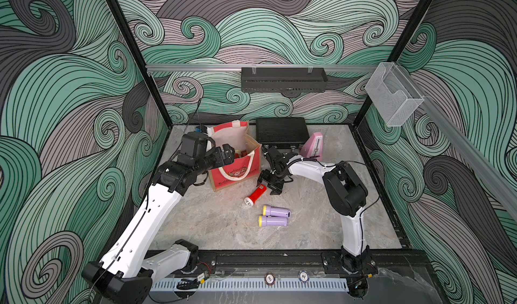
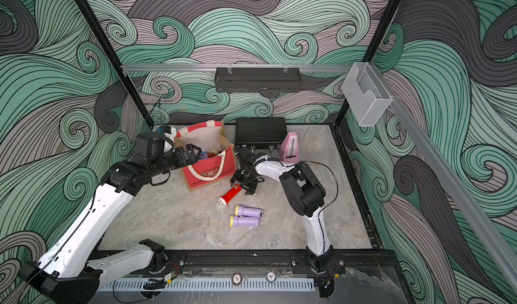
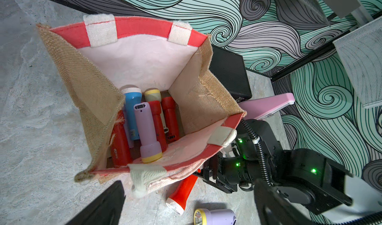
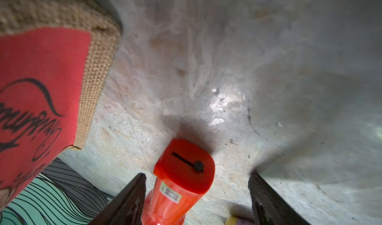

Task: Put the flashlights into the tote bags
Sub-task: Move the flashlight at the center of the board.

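The right gripper (image 4: 197, 173) stood open astride the tail of the red flashlight (image 1: 255, 195) beside the tote bag (image 1: 237, 174); pinched so near its end, it could slip. The left gripper (image 1: 228, 153) hung open above the bag

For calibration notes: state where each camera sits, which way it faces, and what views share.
Top views: high behind the arm bases, looking down on the table; left arm, right arm, tote bag, red flashlight show in both.
Left wrist: above the bag, looking into it at stored flashlights; left gripper's fingers and right arm show.
Right wrist: low over the table, facing the red flashlight's tail between right gripper's open fingers.
Shared: every view shows that flashlight and the bag.
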### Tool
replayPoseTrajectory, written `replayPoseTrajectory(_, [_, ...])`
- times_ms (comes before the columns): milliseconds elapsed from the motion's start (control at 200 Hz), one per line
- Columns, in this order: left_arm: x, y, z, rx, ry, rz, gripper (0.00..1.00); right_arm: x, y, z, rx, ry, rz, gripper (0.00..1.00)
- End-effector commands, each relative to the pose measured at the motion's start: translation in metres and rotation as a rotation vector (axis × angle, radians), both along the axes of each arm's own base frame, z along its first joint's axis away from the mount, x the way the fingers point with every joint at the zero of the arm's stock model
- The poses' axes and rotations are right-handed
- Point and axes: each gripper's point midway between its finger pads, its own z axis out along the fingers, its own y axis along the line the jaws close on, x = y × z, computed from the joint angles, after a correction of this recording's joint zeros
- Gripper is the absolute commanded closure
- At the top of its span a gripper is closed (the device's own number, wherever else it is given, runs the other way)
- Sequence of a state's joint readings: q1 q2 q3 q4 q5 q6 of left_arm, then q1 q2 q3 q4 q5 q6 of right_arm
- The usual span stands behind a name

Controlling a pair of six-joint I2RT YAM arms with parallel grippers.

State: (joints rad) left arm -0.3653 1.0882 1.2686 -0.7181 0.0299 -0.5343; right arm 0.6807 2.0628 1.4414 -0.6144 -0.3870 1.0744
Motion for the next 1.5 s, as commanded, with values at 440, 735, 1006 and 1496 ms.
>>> replayPoseTrajectory(440, [-0.02, 0.008, 0.015, 0.03, -0.068, -0.035, 0.01, -0.01, -0.001, -0.037, -0.082, 0.052, -0.027, 0.56])
replayPoseTrajectory(735, [-0.022, 0.009, 0.038, 0.047, -0.14, -0.059, 0.02, -0.009, -0.031, -0.046, -0.143, 0.036, -0.051, 0.8])
replayPoseTrajectory(1006, [-0.016, -0.001, 0.042, 0.016, -0.148, -0.088, 0.01, 0.004, -0.071, -0.034, -0.141, -0.062, -0.13, 0.89])
replayPoseTrajectory(1496, [-0.01, -0.013, 0.052, -0.021, -0.177, -0.132, 0.01, 0.021, -0.148, -0.013, -0.317, -0.16, -0.124, 0.82])
